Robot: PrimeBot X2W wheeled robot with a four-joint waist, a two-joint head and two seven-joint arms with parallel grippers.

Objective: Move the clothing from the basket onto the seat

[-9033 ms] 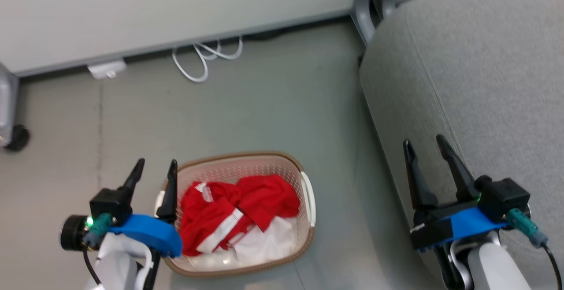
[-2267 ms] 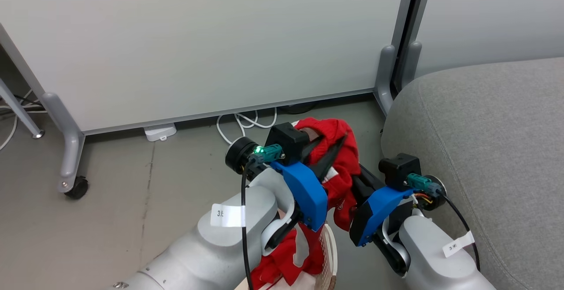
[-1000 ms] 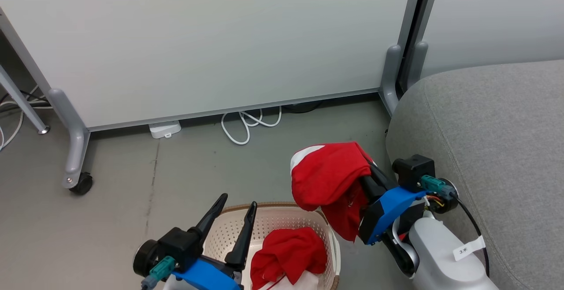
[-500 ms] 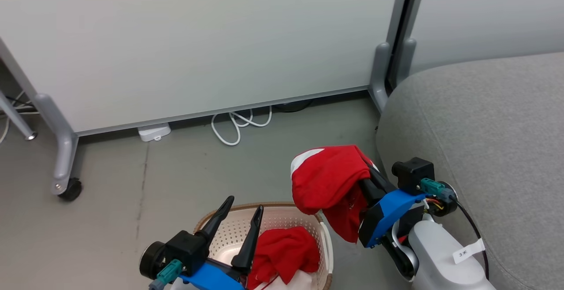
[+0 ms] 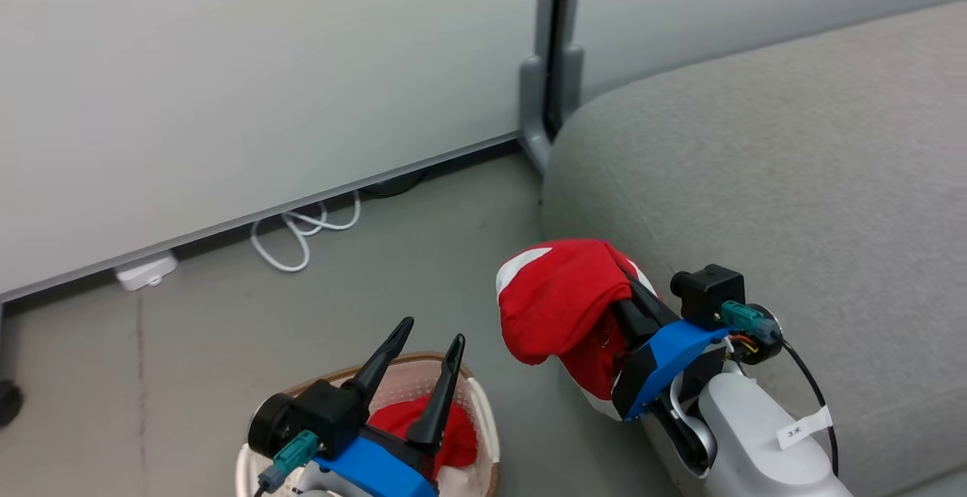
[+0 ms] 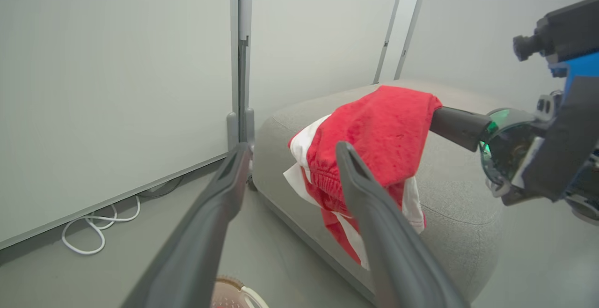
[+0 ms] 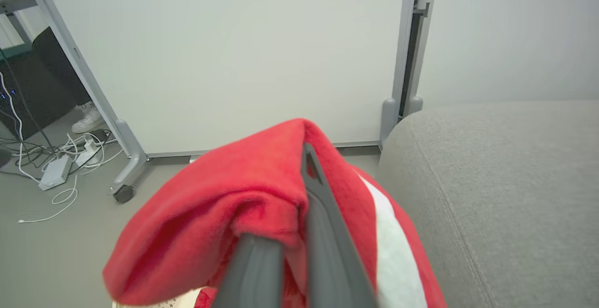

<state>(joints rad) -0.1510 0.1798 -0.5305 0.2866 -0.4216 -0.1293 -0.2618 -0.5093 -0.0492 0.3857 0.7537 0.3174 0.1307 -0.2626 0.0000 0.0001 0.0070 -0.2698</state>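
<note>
Grey floor (image 5: 189, 376), seat (image 5: 793, 142) at right. The lower-left basket (image 5: 486, 436) holds clothing (image 5: 393, 418). The left claw (image 5: 434, 329) gapes empty; the right claw (image 5: 582, 278) pinches a red garment (image 5: 544, 308).

Pale partition panels (image 5: 227, 66) w/ grey post (image 5: 531, 104); grey floor (image 5: 189, 331), white cable (image 5: 306, 221) at base.

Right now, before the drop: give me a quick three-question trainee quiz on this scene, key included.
1. True or false: the left gripper is shut on cloth.
2. The red garment in the right gripper is: A on the floor; B held in the air at the edge of the seat; C lying flat on the seat.
3. Fill in: more red clothing lies in the ___.
Key: 1 false, it stands open and empty. 2 B. 3 basket.
</note>
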